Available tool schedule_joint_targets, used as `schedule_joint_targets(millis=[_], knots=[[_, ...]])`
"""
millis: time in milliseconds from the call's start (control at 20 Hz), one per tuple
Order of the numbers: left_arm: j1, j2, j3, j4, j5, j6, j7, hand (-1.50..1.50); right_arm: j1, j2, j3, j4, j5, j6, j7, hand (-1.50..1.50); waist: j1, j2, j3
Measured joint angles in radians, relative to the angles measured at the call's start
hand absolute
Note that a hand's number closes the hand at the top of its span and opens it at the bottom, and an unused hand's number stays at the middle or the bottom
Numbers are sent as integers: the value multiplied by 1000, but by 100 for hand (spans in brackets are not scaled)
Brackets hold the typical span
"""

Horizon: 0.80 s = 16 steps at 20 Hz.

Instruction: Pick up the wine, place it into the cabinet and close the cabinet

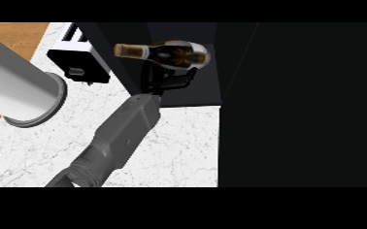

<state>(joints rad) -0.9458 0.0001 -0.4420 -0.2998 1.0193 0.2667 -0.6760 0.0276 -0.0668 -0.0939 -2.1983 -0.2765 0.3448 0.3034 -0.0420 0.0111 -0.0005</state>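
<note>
the left hand has its fingers curled round the wine, which lies sideways above them inside the dark cabinet.

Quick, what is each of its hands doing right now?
Left hand: fingers curled round the wine bottle, holding it tilted inside the open dark cabinet.
Right hand: not in view, so nothing can be told.

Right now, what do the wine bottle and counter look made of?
Wine bottle: dark glass, glossy, going by the bright highlight on its rounded body; neck wrapped in gold-brown foil, probably. Counter: white stone, likely marble, with fine grey veining and a matte look.
</note>
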Motion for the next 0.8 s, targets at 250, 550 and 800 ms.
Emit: schedule_joint_targets(millis=[250, 550, 800], knots=[[6, 0, 11, 55, 1, -22, -31, 150, 8, -7, -9, -9, -19, 11, -4, -150, -6, 2, 0], [-5, -1, 38, 84, 12, -36, -83, 150, -8, -10, -4, -21, -19, -4, 21, -150, -10, 5, -2], [-8, -2, 44, 91, 4, -42, -148, -150, 12, -9, -4, -24, -7, 4, 7, -150, -12, 9, -6]])
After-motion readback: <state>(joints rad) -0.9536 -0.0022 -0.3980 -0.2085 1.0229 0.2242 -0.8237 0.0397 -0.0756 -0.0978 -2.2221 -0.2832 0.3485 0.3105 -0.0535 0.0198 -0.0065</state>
